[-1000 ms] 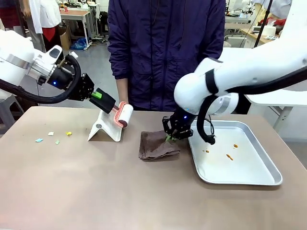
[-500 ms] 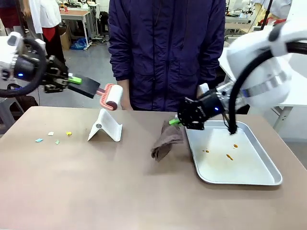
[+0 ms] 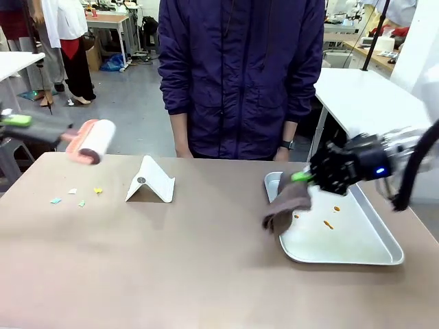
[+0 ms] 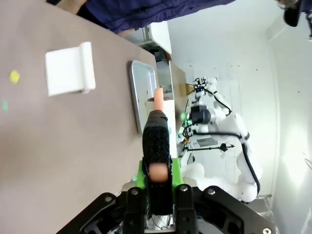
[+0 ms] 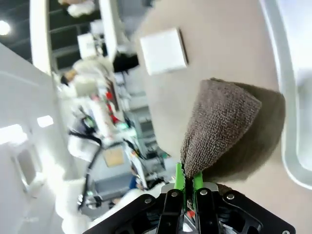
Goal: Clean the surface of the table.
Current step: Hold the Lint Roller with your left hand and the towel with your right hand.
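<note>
Gripping one lint roller (image 3: 96,139) by its handle, the left fingers (image 4: 158,178) hover left of the white stand (image 3: 152,186). Four paper scraps (image 3: 73,191) lie on the worktop (image 3: 171,274) just below, nearest this arm. Right of the stand, the right fingers (image 3: 302,177) pinch one brown cloth (image 3: 288,202) over the left rim of one tray (image 3: 370,257) with three orange stains (image 3: 328,223).

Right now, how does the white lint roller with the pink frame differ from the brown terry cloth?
The lint roller is a rigid white cylinder; the cloth is soft, brown and limp. The roller sticks out roughly level at the table's left end; the cloth hangs at the silver tray's left rim. Both are clamped shut: roller in the left gripper, cloth in the right gripper.
</note>
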`<state>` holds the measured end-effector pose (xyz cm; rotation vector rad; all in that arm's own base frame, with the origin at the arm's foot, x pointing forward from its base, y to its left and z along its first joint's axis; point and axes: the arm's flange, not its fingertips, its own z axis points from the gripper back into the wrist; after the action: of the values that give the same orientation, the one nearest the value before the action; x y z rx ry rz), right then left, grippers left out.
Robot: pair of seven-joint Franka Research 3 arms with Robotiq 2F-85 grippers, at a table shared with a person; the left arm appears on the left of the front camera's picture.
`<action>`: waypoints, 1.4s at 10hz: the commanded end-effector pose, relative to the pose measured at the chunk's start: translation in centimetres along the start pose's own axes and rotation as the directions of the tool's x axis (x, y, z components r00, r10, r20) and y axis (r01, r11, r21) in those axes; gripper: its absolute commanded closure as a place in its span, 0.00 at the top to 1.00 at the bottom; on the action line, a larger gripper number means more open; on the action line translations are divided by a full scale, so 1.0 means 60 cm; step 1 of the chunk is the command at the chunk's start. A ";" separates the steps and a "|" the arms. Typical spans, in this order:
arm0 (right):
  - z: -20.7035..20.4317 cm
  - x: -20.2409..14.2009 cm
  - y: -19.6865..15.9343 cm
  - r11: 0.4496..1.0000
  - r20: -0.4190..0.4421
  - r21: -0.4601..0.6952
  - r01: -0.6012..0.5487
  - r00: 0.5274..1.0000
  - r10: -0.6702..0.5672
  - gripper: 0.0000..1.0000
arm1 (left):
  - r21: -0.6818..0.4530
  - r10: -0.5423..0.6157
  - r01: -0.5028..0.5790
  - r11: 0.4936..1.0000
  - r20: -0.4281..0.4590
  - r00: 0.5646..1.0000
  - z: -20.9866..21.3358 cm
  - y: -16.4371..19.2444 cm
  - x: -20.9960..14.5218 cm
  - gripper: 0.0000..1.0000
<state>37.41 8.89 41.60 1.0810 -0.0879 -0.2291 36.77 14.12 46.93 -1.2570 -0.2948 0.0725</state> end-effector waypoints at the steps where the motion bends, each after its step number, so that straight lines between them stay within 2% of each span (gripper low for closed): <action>1: 0.120 -0.107 -0.079 0.988 0.099 0.151 -0.038 0.995 0.023 0.00 | -0.023 -0.090 0.088 0.996 -0.113 0.989 0.066 0.022 -0.043 0.00; 2: 0.174 -0.115 -0.095 0.981 0.127 0.195 -0.019 0.992 -0.006 0.00 | -0.055 -0.139 0.135 0.989 -0.099 0.985 0.099 0.040 -0.063 0.00; 3: 0.224 -0.119 -0.115 0.974 0.160 0.225 0.011 0.986 -0.048 0.00 | -0.080 -0.137 0.133 0.988 -0.043 0.990 0.128 0.057 -0.087 0.00; 5: 0.298 -0.118 -0.159 0.959 0.113 0.283 0.019 0.992 -0.053 0.00 | -0.193 -0.167 0.183 0.964 0.097 0.981 0.161 0.094 -0.135 0.00; 6: 0.316 -0.114 -0.177 0.954 0.066 0.301 -0.004 0.998 -0.017 0.00 | -0.192 -0.133 0.154 0.969 0.119 0.984 0.169 0.115 -0.144 0.00; 8: 0.315 -0.103 -0.188 0.957 0.047 0.290 0.025 0.998 -0.041 0.00 | -0.195 -0.040 0.069 0.978 0.151 0.988 0.167 0.138 -0.134 0.00; 9: 0.304 -0.104 -0.186 0.970 0.085 0.243 0.000 0.996 -0.021 0.00 | -0.160 -0.021 0.049 0.986 0.169 0.985 0.163 0.140 -0.125 0.00; 10: 0.369 -0.063 -0.177 0.952 0.055 0.302 0.048 0.996 -0.068 0.00 | -0.170 -0.072 0.093 0.981 0.128 0.989 0.176 0.139 -0.151 0.00; 14: 0.369 -0.063 -0.177 0.952 0.055 0.302 0.048 0.996 -0.068 0.00 | -0.170 -0.072 0.093 0.981 0.128 0.989 0.176 0.139 -0.151 0.00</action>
<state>28.33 -14.27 42.14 1.3714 -0.1505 -0.3086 26.70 24.56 40.00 -1.4083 -0.4636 0.0692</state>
